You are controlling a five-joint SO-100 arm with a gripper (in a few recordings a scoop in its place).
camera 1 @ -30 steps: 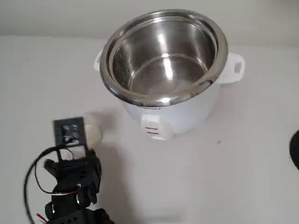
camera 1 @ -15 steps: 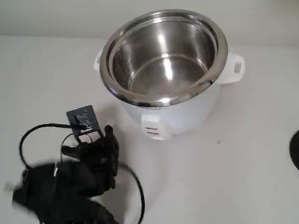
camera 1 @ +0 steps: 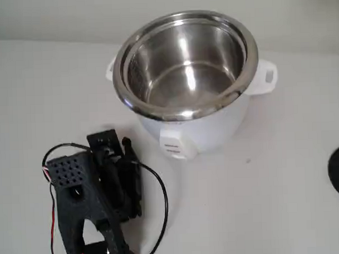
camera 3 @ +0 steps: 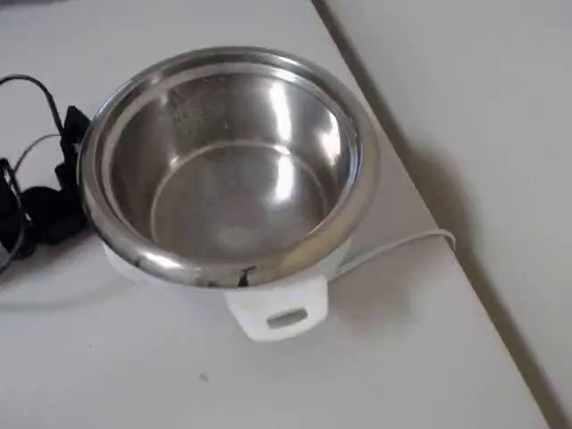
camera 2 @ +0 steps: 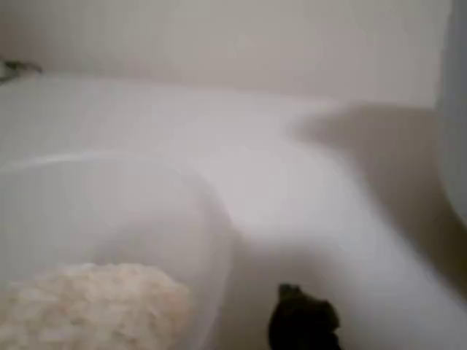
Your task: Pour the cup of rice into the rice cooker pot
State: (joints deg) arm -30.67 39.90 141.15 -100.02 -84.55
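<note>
Cup: the cup [camera 2: 109, 240] is close under the wrist camera, at the lower left of the wrist view, translucent, upright, its open mouth towards the lens. It sits just to the left of a dark fingertip [camera 2: 303, 321] that juts up at the bottom edge.
Rice: the rice [camera 2: 87, 306] lies as a pale grainy heap in the bottom of the cup, low against the near wall.
Gripper: the gripper [camera 1: 112, 148] is at the left of the fixed view, black, pointing up towards the cooker; the arm's body hides the fingers and the cup there. Whether the jaws press on the cup or stand apart from it cannot be told; one finger shows beside the cup wall, and contact is not clear in the blur.
Rice cooker pot: the rice cooker pot [camera 1: 184, 65] stands beyond the gripper, just to the right in the fixed view, close to it, with no clear table between. In the overhead view the pot [camera 3: 228, 161] is shiny and holds no grains, and the black arm [camera 3: 45, 206] lies at its left side, close to the rim.
Cooker body: the white cooker body [camera 1: 203, 128] holds the pot, with a side handle [camera 1: 266, 76] at the front in the fixed view.
Cord: a white cord [camera 3: 393, 246] runs from the cooker towards the table's edge in the overhead view.
Wrist view, far right: a pale upright wall [camera 2: 456, 109] throws a shadow on the table ahead of the cup.
</note>
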